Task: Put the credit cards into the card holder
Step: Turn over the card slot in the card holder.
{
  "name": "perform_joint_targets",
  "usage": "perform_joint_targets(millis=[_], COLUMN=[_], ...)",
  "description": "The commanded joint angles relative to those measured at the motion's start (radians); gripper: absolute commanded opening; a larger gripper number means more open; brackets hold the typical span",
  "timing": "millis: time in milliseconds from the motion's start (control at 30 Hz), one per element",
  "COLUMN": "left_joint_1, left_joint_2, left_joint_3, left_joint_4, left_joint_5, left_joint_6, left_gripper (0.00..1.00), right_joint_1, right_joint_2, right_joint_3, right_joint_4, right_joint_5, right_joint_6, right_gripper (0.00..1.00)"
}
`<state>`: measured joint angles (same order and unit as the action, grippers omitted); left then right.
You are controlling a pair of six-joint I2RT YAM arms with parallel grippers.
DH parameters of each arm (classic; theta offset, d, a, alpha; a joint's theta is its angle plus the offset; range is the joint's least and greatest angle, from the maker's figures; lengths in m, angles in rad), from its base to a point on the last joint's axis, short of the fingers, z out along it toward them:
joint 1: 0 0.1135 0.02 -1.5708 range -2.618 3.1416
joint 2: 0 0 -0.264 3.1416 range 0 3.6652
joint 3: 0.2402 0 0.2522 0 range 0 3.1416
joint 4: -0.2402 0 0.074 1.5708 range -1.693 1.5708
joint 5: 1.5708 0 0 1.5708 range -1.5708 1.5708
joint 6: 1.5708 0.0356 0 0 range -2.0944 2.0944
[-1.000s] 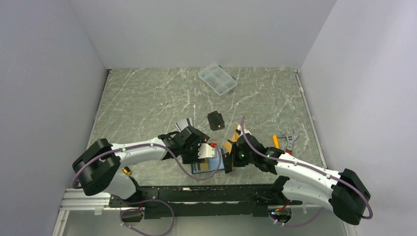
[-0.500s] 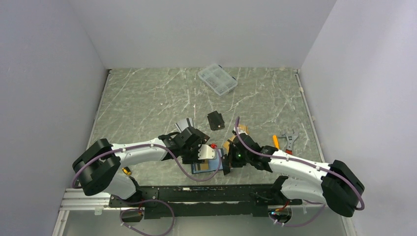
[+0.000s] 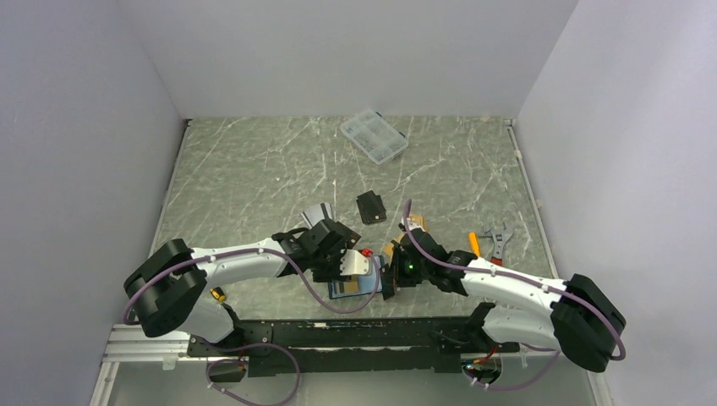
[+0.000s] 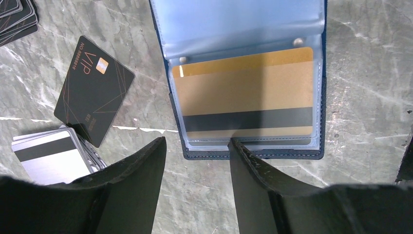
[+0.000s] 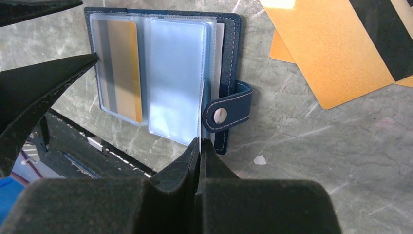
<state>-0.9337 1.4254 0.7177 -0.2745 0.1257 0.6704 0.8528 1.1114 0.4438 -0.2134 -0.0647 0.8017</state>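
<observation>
One gold card [image 4: 246,92] sits sleeved in the open card holder [image 4: 238,29] on the desk [image 4: 365,97]. A black card [image 4: 93,90], silver cards [image 4: 51,158] and orange-gold cards [image 5: 336,44] lie loose nearby (most remain). The left gripper [image 4: 197,142] gapes empty; the right gripper [image 5: 199,146] is pinched shut at the holder's edge.

Green marbled counter [image 3: 254,169], white walls on three sides. Clear plastic compartment box [image 3: 374,136] lies skewed near the far edge. Silver wrench [image 3: 497,238] at right, orange-handled tool [image 3: 473,244] just beside it. Small red item [image 3: 366,251] mid-counter, too small to identify.
</observation>
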Motion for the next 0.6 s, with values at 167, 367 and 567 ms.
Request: perform_joint_targets(millis=[167, 367, 567], left_joint_1=[-0.006, -0.006, -0.005], left_joint_2=[-0.021, -0.027, -0.056], left_joint_3=[-0.007, -0.006, -0.012], left_joint_4=[-0.008, -0.010, -0.010], left_joint_5=[-0.002, -0.009, -0.013], left_joint_6=[0.018, 0.015, 0.025], left_gripper=[0.55, 0.54, 0.54], right_joint_1=[0.006, 0.019, 0.034], right_joint_2=[-0.107, -0.065, -0.047], right_joint_3=[0.027, 0.013, 0.032], right_joint_4=[0.009, 0.079, 0.166], right_joint_5=[-0.032, -0.074, -0.105], right_joint_6=[-0.021, -0.011, 0.000], right_gripper=[0.00, 0.00, 0.00])
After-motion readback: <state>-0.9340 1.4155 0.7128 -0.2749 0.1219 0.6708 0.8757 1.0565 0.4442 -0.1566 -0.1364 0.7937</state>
